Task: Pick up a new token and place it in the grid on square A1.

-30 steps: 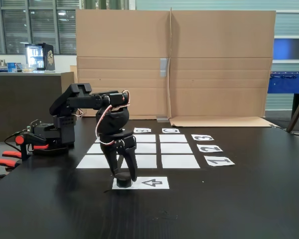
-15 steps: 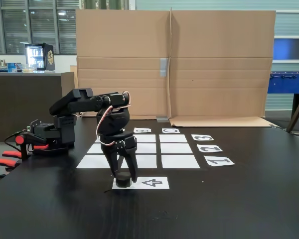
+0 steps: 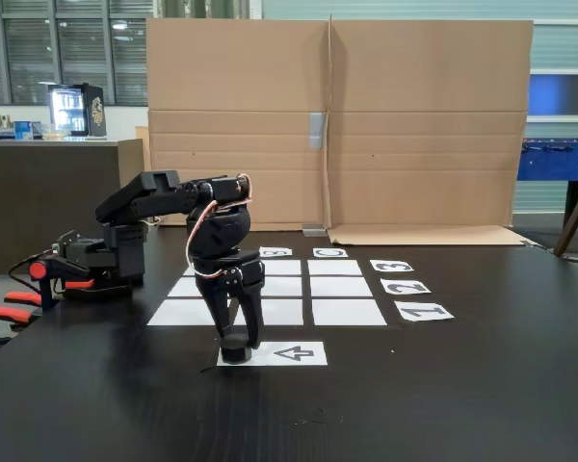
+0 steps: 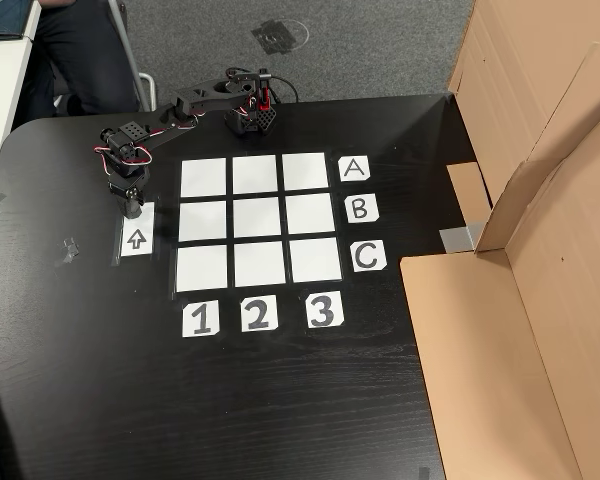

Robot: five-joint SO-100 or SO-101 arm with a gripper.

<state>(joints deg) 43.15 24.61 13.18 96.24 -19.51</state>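
In the fixed view, the far left of the dark worktop (image 3: 443,404) holds the arm's base (image 3: 101,258) with red clamps and cables beside it. From there the black arm (image 3: 169,197) reaches rightward and bends down, so that the pincer (image 3: 237,345) points straight at the worktop. Its two fingers stand on either side of the token (image 3: 235,351), closed in against it, and the token sits at the left end of the white arrow sheet (image 3: 289,354); whether it rests on the paper or is a touch above it cannot be told. Behind and to the right of the sheet lies the grid (image 3: 342,287), with the number labels (image 3: 406,287) along its right edge and a large cardboard screen (image 3: 337,125) standing at the back of the worktop.

In the other view, looking down, the pincer (image 4: 132,208) is at the left, over the top end of the arrow sheet (image 4: 136,240), and the token itself is too dark and small to tell apart from the fingers. Just to the right lies the grid (image 4: 260,222), all nine cells blank. Square A1 (image 4: 204,178) is its upper left cell, in line with the "A" label (image 4: 354,168) at the right and the "1" label (image 4: 201,319) below; it lies near the pincer but apart from it. Cardboard (image 4: 520,300) fills the right side.
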